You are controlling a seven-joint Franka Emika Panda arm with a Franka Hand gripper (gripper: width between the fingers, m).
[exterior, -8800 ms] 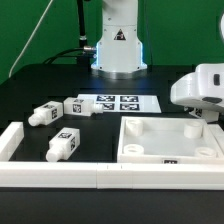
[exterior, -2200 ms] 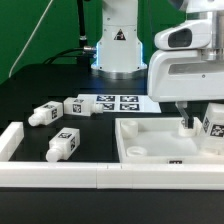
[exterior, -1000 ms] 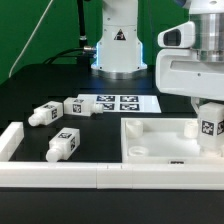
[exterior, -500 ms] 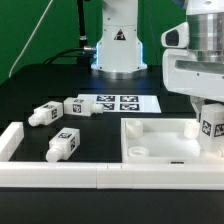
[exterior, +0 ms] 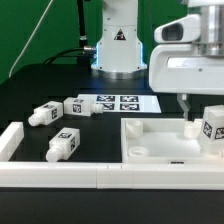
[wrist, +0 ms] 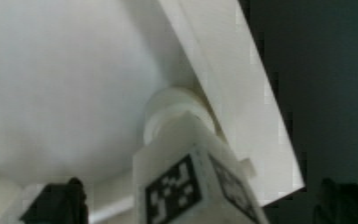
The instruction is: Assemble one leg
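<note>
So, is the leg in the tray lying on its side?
No, the leg stands upright in the tray, by its side on the exterior view's right.

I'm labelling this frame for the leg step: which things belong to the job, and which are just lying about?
In the job: leg standing in the tray piece, open gripper.
Lying about: three loose legs, marker board, white front rail.

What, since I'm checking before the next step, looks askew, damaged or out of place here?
Nothing stands out. One leg stands about upright in the tray's corner at the exterior view's right; three more legs lie loose on their sides on the table, as unassembled parts would.
</note>
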